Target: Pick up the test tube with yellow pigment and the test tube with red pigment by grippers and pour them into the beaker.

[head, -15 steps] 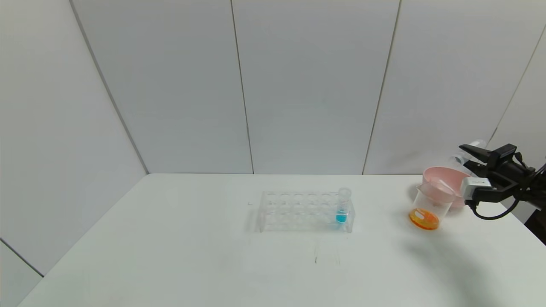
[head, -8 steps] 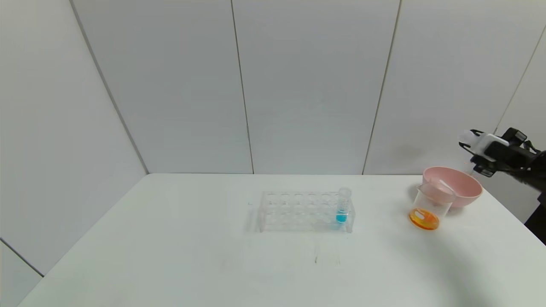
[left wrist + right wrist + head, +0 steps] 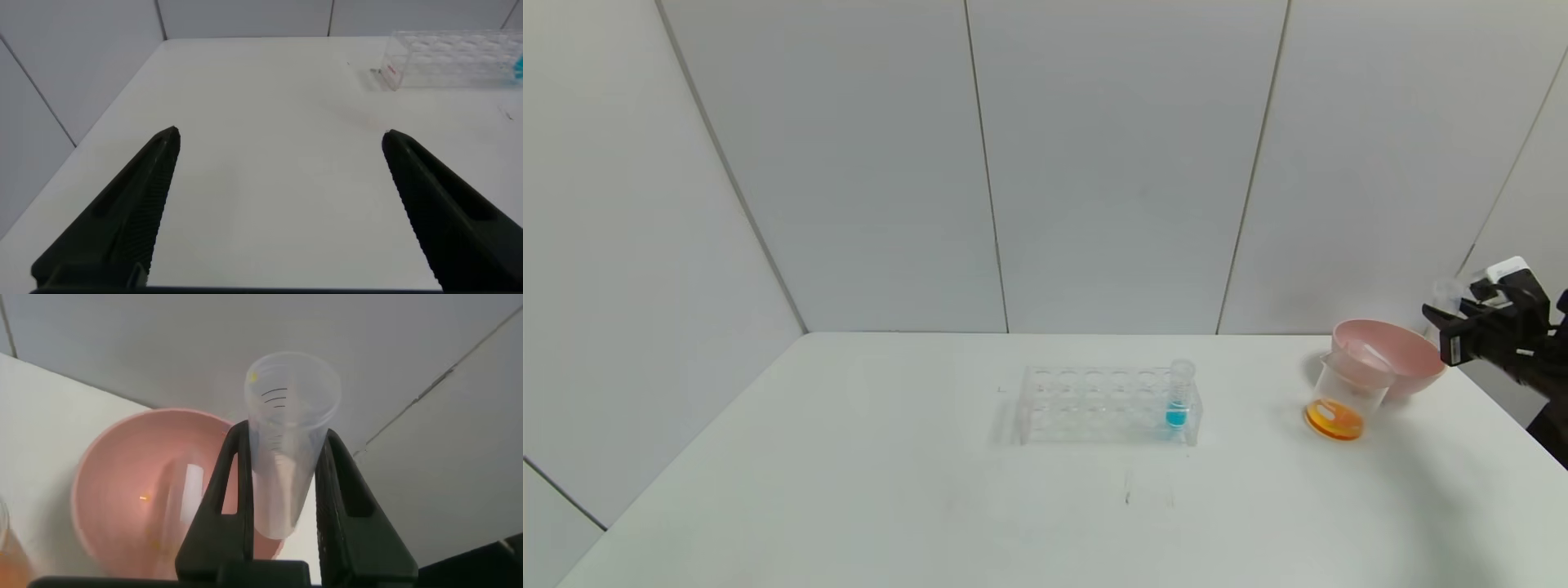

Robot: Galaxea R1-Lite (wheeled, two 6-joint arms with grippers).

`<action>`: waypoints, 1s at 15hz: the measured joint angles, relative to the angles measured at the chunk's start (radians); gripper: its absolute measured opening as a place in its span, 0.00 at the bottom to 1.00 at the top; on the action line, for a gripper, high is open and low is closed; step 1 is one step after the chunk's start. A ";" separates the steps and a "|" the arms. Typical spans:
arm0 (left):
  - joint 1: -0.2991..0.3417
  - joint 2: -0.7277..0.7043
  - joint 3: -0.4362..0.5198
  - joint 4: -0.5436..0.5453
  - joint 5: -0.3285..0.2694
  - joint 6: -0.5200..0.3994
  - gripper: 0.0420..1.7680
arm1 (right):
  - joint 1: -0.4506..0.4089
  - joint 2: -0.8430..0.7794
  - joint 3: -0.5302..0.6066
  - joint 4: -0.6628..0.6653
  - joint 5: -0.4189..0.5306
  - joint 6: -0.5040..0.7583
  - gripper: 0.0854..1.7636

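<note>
My right gripper (image 3: 1444, 317) is shut on an empty clear test tube (image 3: 1449, 287), held in the air just right of the pink bowl (image 3: 1413, 349). In the right wrist view the tube (image 3: 291, 408) sits between the fingers (image 3: 231, 486), mouth toward the camera, with the gripper (image 3: 286, 433) beyond the bowl's rim (image 3: 106, 465). I cannot tell which pigment it held. A second empty tube (image 3: 185, 508) lies in the bowl. The beaker (image 3: 1349, 384) holds orange liquid. My left gripper (image 3: 279, 139) is open and empty over bare table.
A clear tube rack (image 3: 1094, 404) stands mid-table with one blue-liquid tube (image 3: 1178, 398) at its right end; the rack also shows in the left wrist view (image 3: 449, 57). The beaker touches the bowl's front left side. The table's right edge runs close by the bowl.
My right gripper, still holding the empty tube, turned over and shifted right and back. The beaker, bowl and rack have not moved.
</note>
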 joint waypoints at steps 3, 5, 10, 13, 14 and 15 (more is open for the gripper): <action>0.000 0.000 0.000 0.000 0.000 0.000 1.00 | 0.008 0.039 0.005 -0.009 -0.002 0.123 0.24; 0.000 0.000 0.000 0.000 0.000 0.000 1.00 | 0.026 0.042 0.000 -0.010 -0.001 0.238 0.24; 0.000 0.000 0.000 0.000 0.000 0.000 1.00 | 0.052 0.033 0.005 -0.010 -0.003 0.256 0.57; 0.000 0.000 0.000 0.000 0.000 0.000 1.00 | 0.055 0.005 -0.009 -0.007 -0.003 0.261 0.70; 0.000 0.000 0.000 0.000 0.000 0.000 1.00 | 0.055 -0.016 -0.011 -0.007 -0.003 0.263 0.73; 0.000 0.000 0.000 0.000 0.000 0.000 1.00 | 0.055 -0.049 -0.010 -0.007 -0.006 0.271 0.76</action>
